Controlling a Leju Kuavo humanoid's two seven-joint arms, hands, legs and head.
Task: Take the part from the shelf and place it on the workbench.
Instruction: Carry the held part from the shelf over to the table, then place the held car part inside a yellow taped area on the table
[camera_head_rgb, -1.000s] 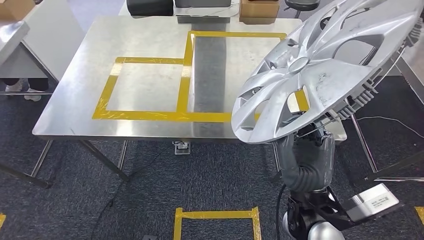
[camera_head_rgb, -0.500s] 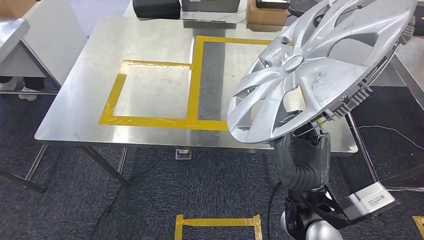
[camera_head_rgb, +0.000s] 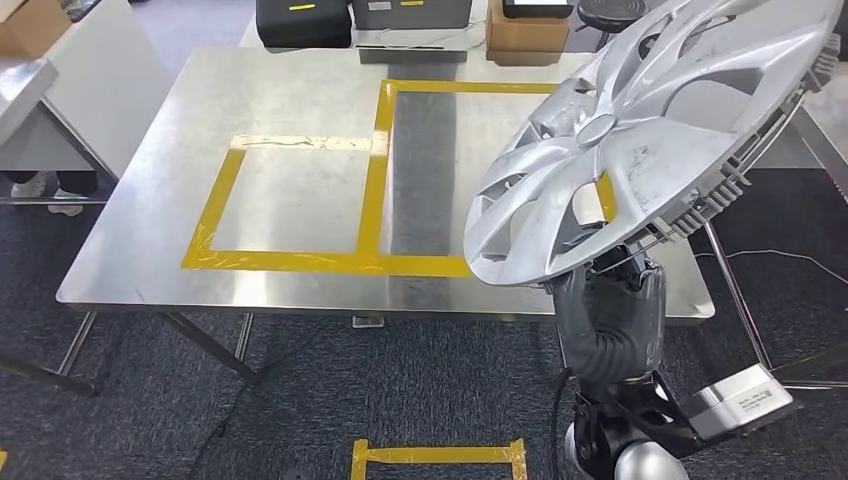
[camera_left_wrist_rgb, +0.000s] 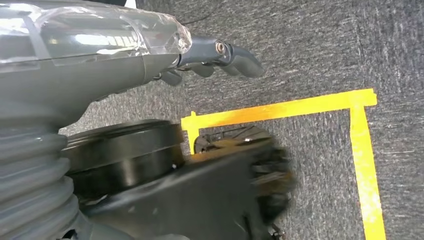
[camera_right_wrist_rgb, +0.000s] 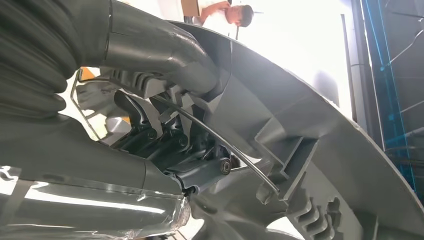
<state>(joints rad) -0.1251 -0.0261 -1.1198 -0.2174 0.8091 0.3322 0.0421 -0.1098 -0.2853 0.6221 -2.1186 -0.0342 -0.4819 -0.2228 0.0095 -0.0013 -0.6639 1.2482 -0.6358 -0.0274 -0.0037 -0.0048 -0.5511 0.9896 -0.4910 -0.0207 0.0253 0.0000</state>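
A large silver wheel cover (camera_head_rgb: 640, 140) (the part to be placed) is held aloft by the right hand (camera_head_rgb: 610, 305), which is seen below the cover's lower rim in the head view. The cover is tilted, its spoked outer face turned up and toward the camera, and it hangs over the near right corner of the steel tabletop (camera_head_rgb: 300, 180), clear of the surface. From the right wrist view the grip is shown from behind: the thick grey thumb (camera_right_wrist_rgb: 165, 52) is laid across the cover's rim (camera_right_wrist_rgb: 320, 150) while the darker fingers (camera_right_wrist_rgb: 165, 137) are hooked on the inner side, beside a thin wire ring, so that the edge is clamped between them.

On the tabletop two adjoining rectangles are marked out in yellow tape (camera_head_rgb: 370, 170); the cover's lower edge overlaps the near right part of the taped outline as seen from the head. Boxes (camera_head_rgb: 525, 30) and dark cases (camera_head_rgb: 300, 20) are set along the far edge.

The left hand (camera_left_wrist_rgb: 215, 55) is seen in its own wrist view hanging over dark carpet (camera_left_wrist_rgb: 325, 45) marked with yellow floor tape (camera_left_wrist_rgb: 300, 104); its fingers are loosely curled and nothing is held in them.
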